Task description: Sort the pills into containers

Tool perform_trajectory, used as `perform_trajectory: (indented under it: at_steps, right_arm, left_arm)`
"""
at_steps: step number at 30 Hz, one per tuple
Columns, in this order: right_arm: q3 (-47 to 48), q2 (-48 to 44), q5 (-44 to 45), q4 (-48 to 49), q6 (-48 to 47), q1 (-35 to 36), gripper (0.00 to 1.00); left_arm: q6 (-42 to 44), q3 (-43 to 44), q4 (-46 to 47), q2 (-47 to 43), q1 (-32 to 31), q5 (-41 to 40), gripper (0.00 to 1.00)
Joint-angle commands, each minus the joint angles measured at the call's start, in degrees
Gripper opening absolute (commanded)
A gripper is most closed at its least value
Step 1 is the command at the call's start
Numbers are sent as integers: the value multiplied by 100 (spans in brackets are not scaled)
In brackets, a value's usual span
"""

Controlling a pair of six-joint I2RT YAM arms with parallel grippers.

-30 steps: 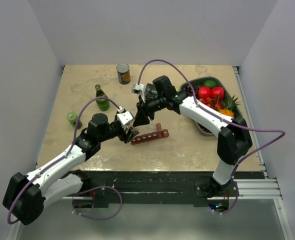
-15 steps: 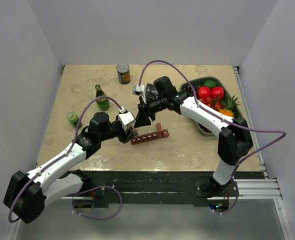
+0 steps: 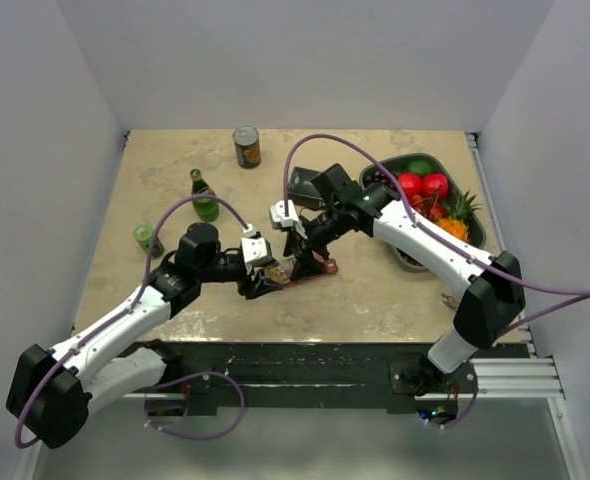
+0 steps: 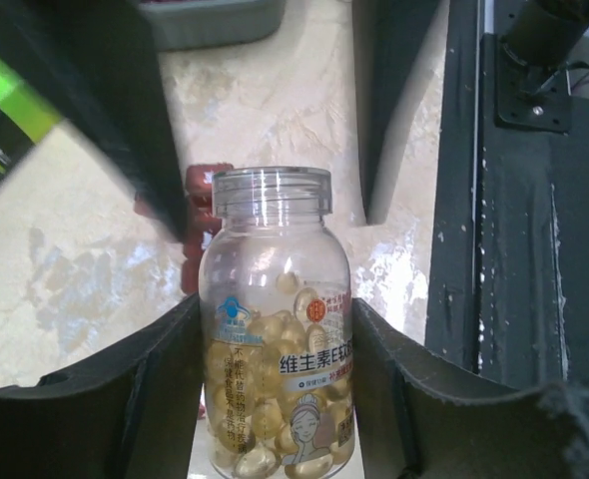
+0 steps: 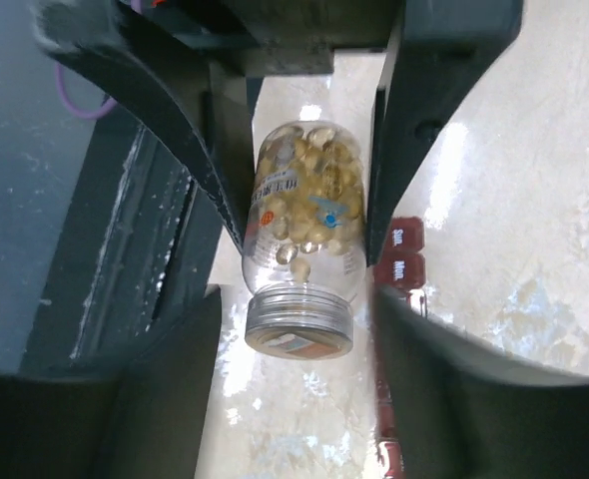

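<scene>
Pill bottle sits clenched in left pincer, right pincer released around its top, near containers

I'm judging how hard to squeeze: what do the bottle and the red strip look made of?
Bottle: clear, glossy plastic by the look, though glass can't be ruled out; pills show through and highlights streak its neck.
Strip: dark red plastic, probably, faintly shiny; square lids carry printed day names.
</scene>
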Motion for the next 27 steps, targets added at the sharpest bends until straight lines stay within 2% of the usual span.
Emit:
perform_trajectory:
  at_steps: [1,3,7,9,11,13,17,20,27]
  right_arm:
    - [-198,-373,-52,999,774,10,81]
    - [-198,-479,-130,1229,1179,-95,99]
    - [-321,-663,-341,2482,2986,-691,99]
    - [-680,-742,-665,2889,3499,-851,99]
    - [-1327,-778,-1341,3863,4614,-922,99]
    - [-1839,-1041,-1160,4984,5606,-896,99]
    - [-2026,-1103,173,4658,5847,-913,96]
    - [-2166,-1068,370,4851,6436,-887,94]
    - [-2193,-849,362,4973,6762,-614,90]
  left_arm:
    - [24,118,-173,165,-32,209,0]
    - [-142,74,-103,104,-32,-64,0]
    - [-502,-154,308,-134,-32,-486,0]
    - [-766,-321,625,-326,-32,-723,0]
    - [-1090,-435,949,-441,-32,-942,0]
    - [-1258,-497,1092,-538,-32,-1092,0]
    - [-1391,-541,1276,-574,-40,-1260,0]
    - [-1400,-541,1312,-530,-40,-1295,0]
    - [-1391,-506,1382,-468,-40,-1321,0]
